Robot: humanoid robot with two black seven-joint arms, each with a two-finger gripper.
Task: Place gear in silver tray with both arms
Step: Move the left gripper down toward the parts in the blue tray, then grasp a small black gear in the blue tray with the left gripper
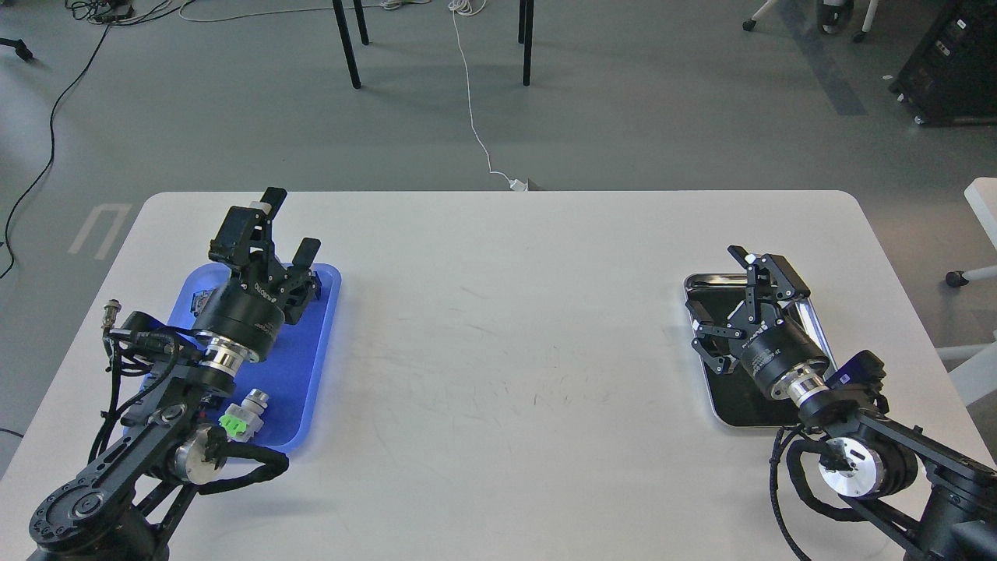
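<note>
My left gripper (290,226) hangs open over the far end of a blue plastic tray (308,366) on the left of the table, with nothing between its fingers. No gear can be made out; the arm hides much of the blue tray. At the tray's left edge a small dark part (201,298) peeks out beside the wrist, too hidden to identify. The silver tray (744,409), with a chrome rim and dark bottom, lies on the right side. Above its far half my right gripper (716,280) is open and empty.
A small silver-and-green connector part (244,414) lies at the near end of the blue tray. The white table (514,343) spans between the two trays. Beyond its far edge are chair legs (347,47) and a white cable (475,132) on the floor.
</note>
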